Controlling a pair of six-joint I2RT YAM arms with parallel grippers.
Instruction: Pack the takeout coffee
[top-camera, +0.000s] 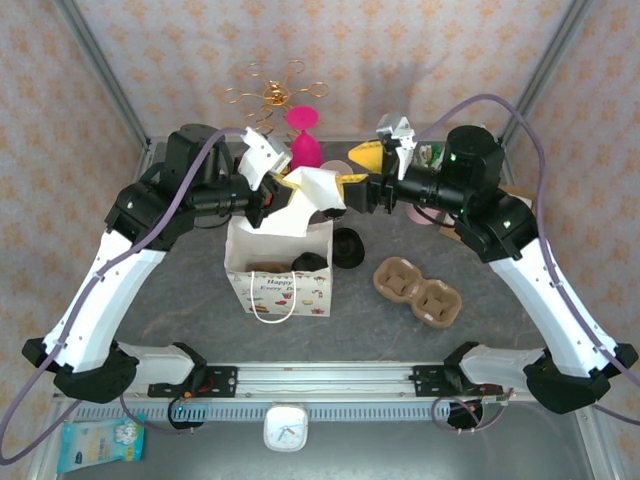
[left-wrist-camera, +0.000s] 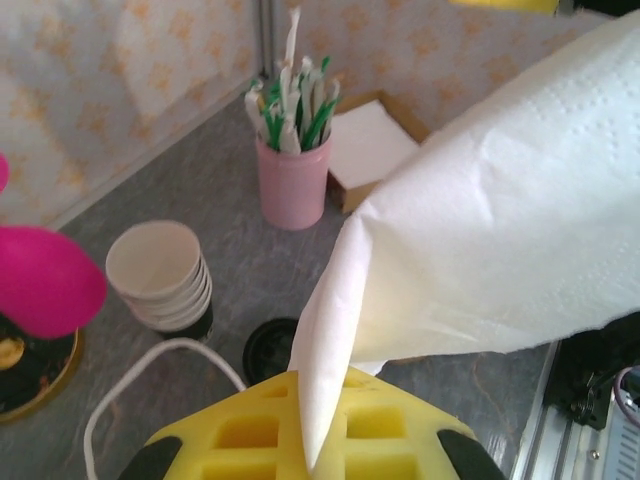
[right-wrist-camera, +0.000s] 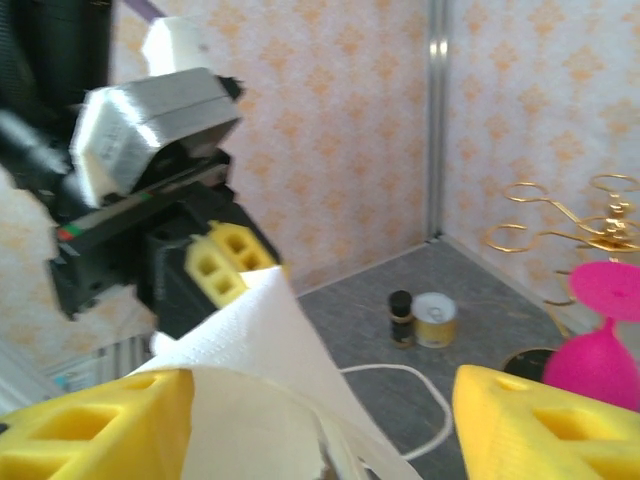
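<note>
At the lower centre of the top view, just beyond the arm bases, a patterned gift bag (top-camera: 280, 295) stands open on the grey table (top-camera: 200, 310). Inside it sits the takeout coffee (top-camera: 309, 262): its round black lid faces up beside a brown pulp rim, while the pale cup wall is hidden by the bag. To the right, an empty pulp carrier (top-camera: 418, 291) lies apart from the bag, and a black lid-like disc (top-camera: 347, 247) lies just beside the bag's far right corner. Above the bag's mouth, a white napkin (top-camera: 315, 192) spans both grippers. The left gripper (left-wrist-camera: 318, 420) is closed, pinching a napkin corner between its yellow fingers. The right gripper (right-wrist-camera: 320, 420) stands wide apart, with the napkin draped between its jaws and resting against the finger at lower left of that frame, unclamped. Judged step: with the coffee apparently bagged, the napkin is at hand-over between the arms. The next move calls for the right gripper to close on the sheet, then for the left gripper to release it. Farthest back stand a pink goblet (top-camera: 304, 135) and a gold wire stand (top-camera: 272, 92).
</note>
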